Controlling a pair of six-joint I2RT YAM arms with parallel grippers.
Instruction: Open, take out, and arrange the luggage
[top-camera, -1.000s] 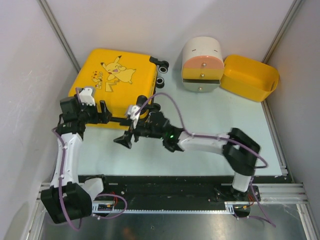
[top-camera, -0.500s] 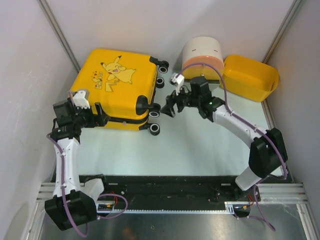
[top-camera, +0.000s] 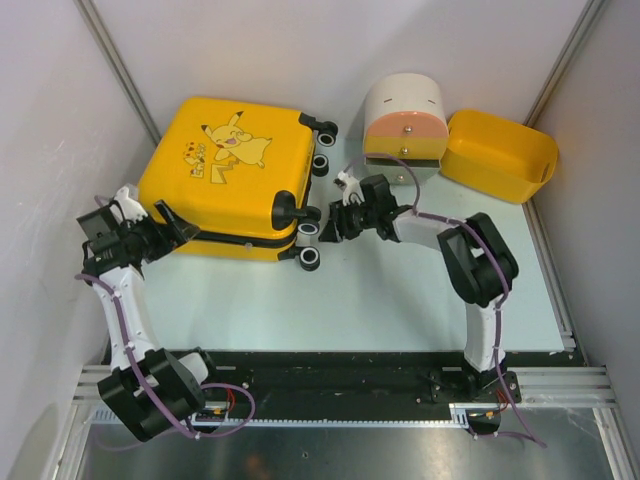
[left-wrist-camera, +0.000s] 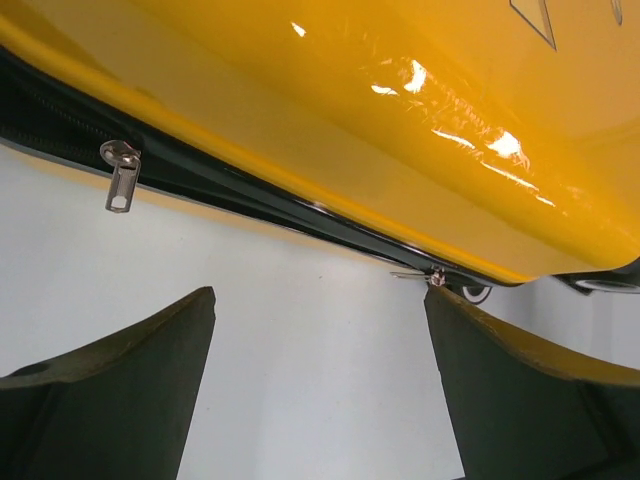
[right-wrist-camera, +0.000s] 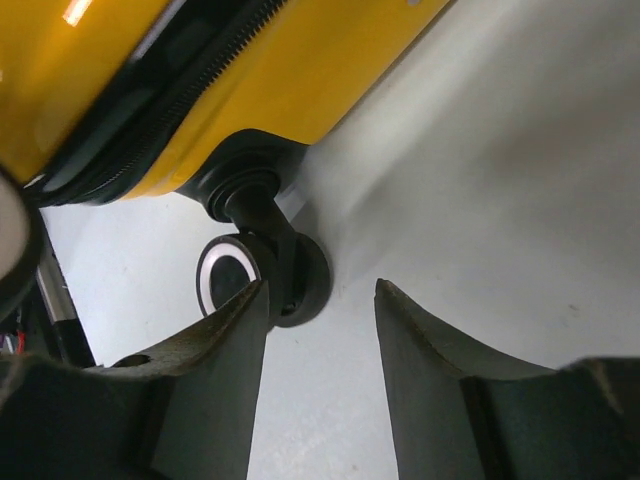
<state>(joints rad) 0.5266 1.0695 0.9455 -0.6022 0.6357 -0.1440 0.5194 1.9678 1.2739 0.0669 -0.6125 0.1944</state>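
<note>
Luggage (top-camera: 225, 175) lies shut and flat at the far left of the table (top-camera: 400, 290); the left gripper (left-wrist-camera: 320, 300), fingers wide apart and empty, faces its zipper seam, the pull (left-wrist-camera: 120, 175) off to one side; the right gripper (right-wrist-camera: 320, 290), fingers apart on nothing, sits just beside a wheel (right-wrist-camera: 228, 278); closing there could snag the wheel and drag the case; the side wall (top-camera: 50, 150) crowds the left arm, bare table lies nearer the bases

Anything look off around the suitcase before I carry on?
Nothing spilled or damaged. The luggage lies flat and closed, askew on the table. One oddity: the right hand sits by a corner wheel, away from the zipper pull.
</note>
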